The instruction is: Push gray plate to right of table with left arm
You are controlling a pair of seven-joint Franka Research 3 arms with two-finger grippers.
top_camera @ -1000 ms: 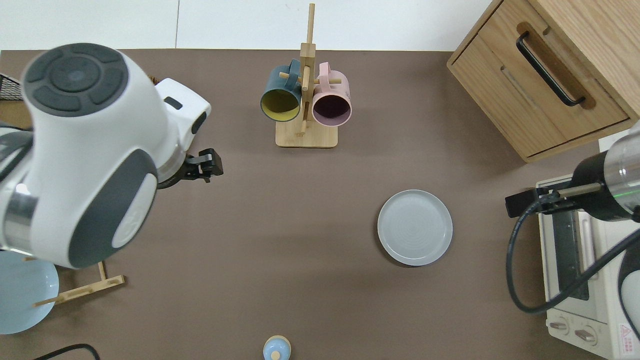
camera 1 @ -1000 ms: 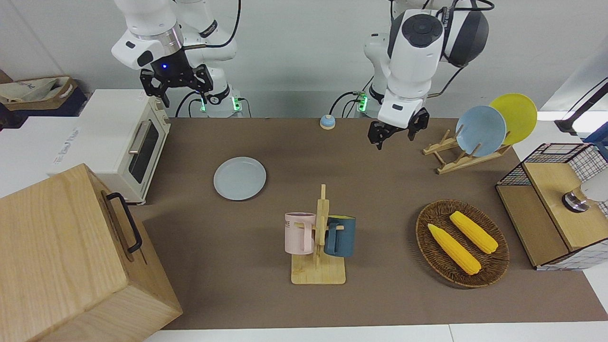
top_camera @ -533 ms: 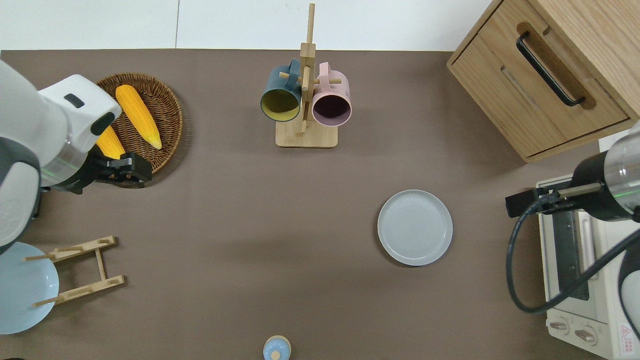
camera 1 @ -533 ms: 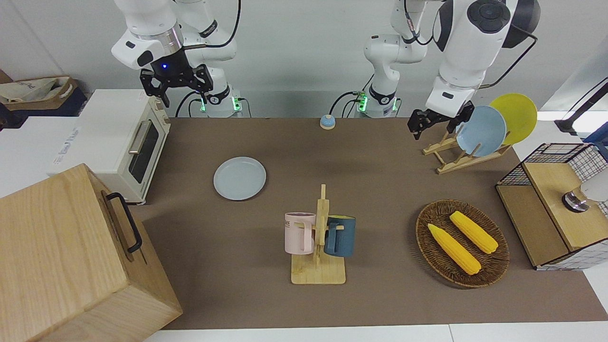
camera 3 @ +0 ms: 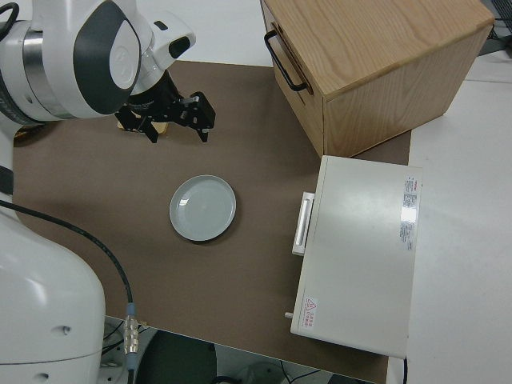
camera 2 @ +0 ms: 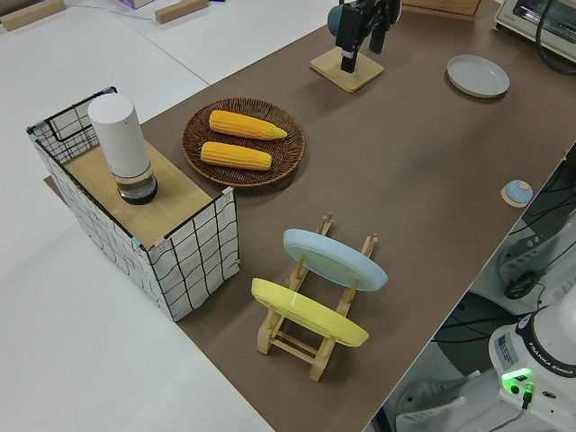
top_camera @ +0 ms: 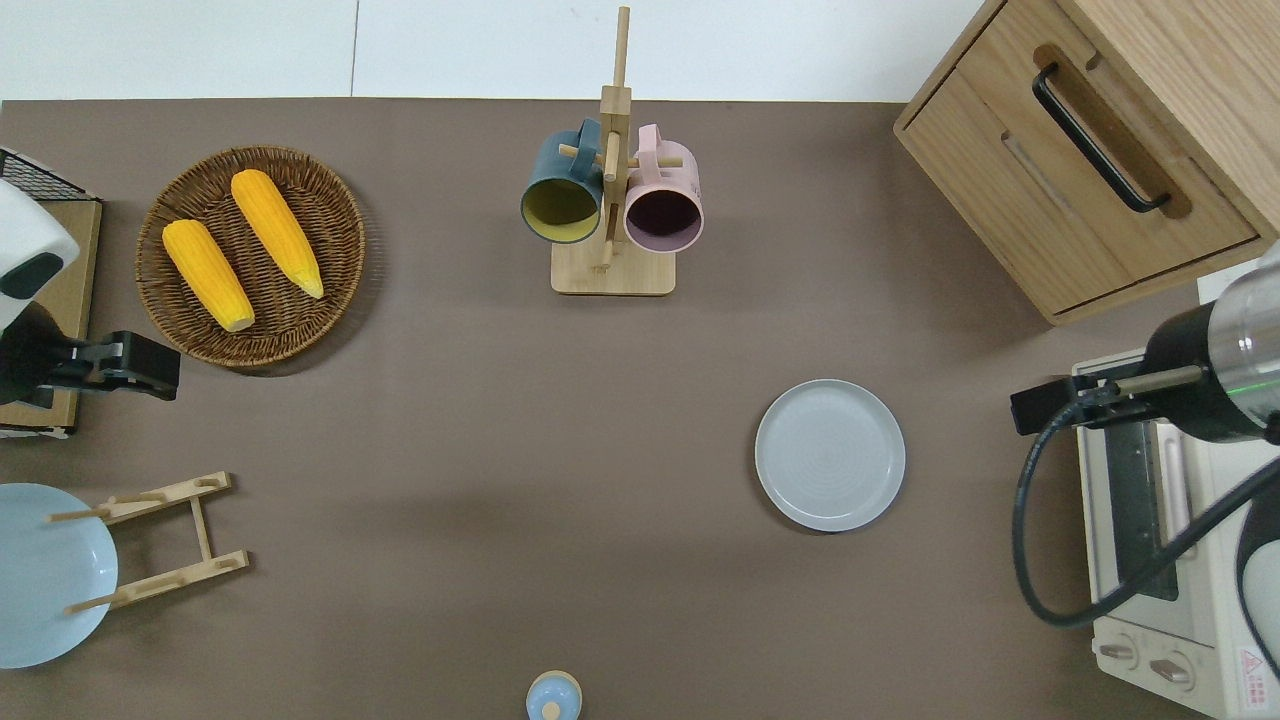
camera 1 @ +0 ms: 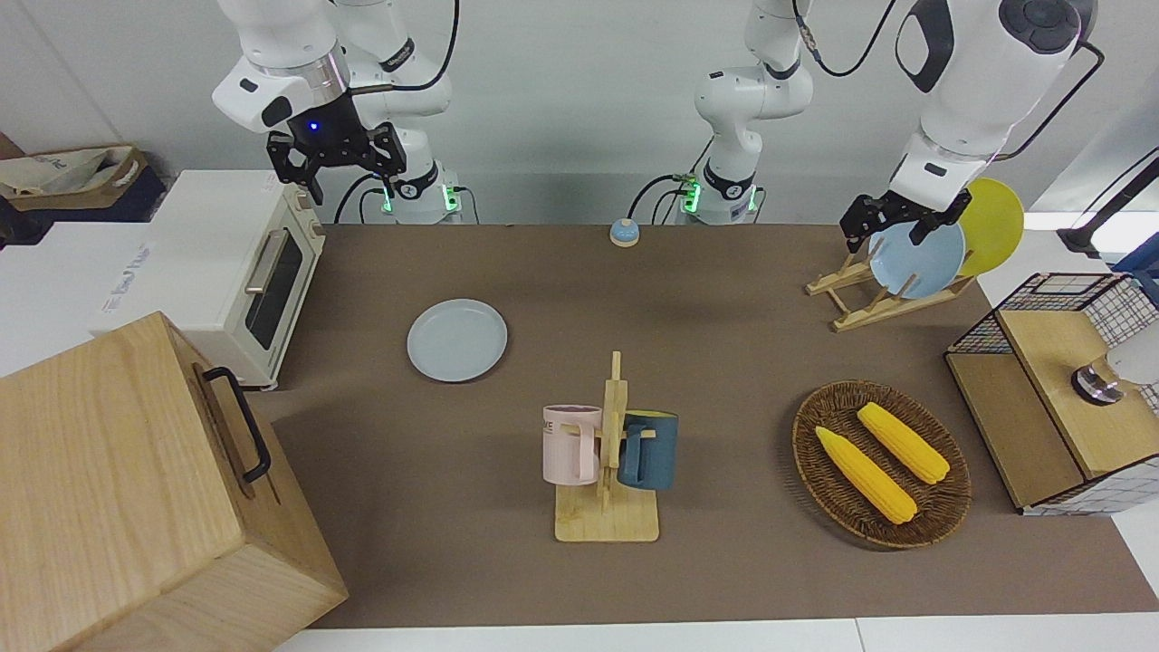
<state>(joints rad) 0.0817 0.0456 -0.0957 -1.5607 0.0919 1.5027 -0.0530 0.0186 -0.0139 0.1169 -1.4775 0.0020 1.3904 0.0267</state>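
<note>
Because the gray plate is stiff, smooth and light, you'd judge it slides easily; push low on its rim. It lies flat on the desk, near the toaster oven. Your left pincer, fingers apart, hangs by the plate rack, well apart. Farther out stands the mug rack. The right arm is parked.

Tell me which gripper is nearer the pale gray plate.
Right. The right gripper hangs by the toaster oven, beside the pale gray plate; the left gripper is at the opposite end of the table.
</note>
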